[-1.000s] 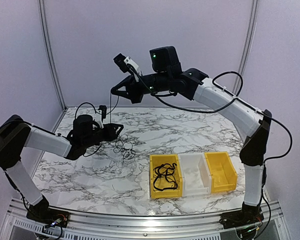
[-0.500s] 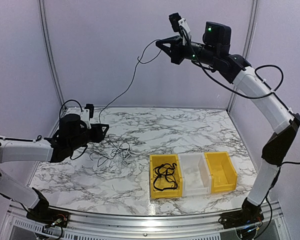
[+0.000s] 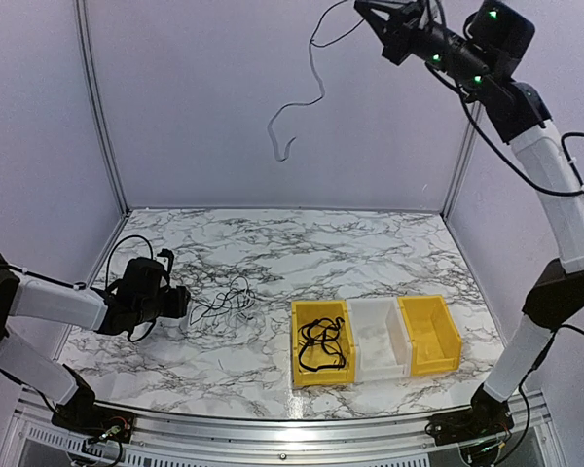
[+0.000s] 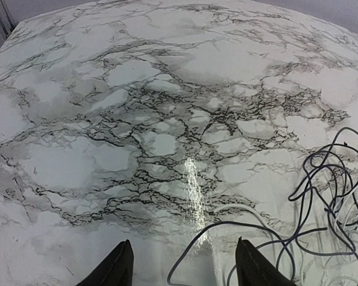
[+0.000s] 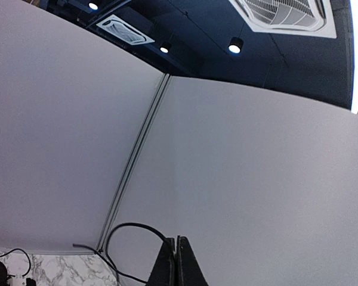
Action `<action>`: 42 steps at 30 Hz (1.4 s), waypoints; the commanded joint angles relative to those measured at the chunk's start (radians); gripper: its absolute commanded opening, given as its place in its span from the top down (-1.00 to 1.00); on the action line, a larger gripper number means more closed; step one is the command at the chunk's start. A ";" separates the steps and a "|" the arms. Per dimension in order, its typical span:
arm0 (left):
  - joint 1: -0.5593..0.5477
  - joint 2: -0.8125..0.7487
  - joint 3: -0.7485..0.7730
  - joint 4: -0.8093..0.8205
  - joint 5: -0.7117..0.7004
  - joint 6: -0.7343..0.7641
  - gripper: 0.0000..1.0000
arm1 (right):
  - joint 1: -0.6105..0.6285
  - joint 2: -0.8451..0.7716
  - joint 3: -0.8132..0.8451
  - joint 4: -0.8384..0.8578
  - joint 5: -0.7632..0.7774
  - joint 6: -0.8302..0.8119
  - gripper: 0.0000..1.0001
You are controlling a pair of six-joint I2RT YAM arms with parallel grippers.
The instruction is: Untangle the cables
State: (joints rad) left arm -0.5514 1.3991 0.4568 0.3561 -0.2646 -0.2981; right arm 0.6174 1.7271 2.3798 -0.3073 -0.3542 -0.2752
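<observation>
The big marble table (image 3: 370,253) has three bins on it near the front. Some black cables (image 3: 321,348) lie in the yellow bin (image 3: 302,336) on the left, so I think that part is done. The other two bins look empty. A small tangle (image 3: 224,306) of dark and pale cables sits on the table, so there is more to pull apart. One dark cable (image 3: 321,89) hangs high in the air, free of the tangle. The right pincer (image 3: 382,21) is pressed together and pinches its top end. The left pincer (image 4: 182,262) is spread, low beside the tangle, holding nothing.
</observation>
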 commanded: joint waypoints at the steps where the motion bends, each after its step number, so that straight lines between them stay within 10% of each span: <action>1: 0.002 0.016 0.031 -0.034 -0.006 0.012 -0.24 | -0.004 -0.052 0.005 0.020 0.046 -0.069 1.00; 20: 0.002 -0.067 0.337 -0.325 0.075 -0.087 -0.41 | -0.056 -0.477 -0.579 -0.165 0.181 -0.314 1.00; 42: 0.004 0.080 0.528 -0.352 0.011 -0.116 -0.42 | -0.058 -0.660 -0.695 -0.486 0.071 -0.337 1.00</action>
State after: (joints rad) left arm -0.5514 1.4677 0.9771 0.0261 -0.2474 -0.3943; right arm 0.5678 1.0988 1.7210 -0.6971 -0.2024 -0.6037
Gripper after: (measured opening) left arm 0.708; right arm 0.022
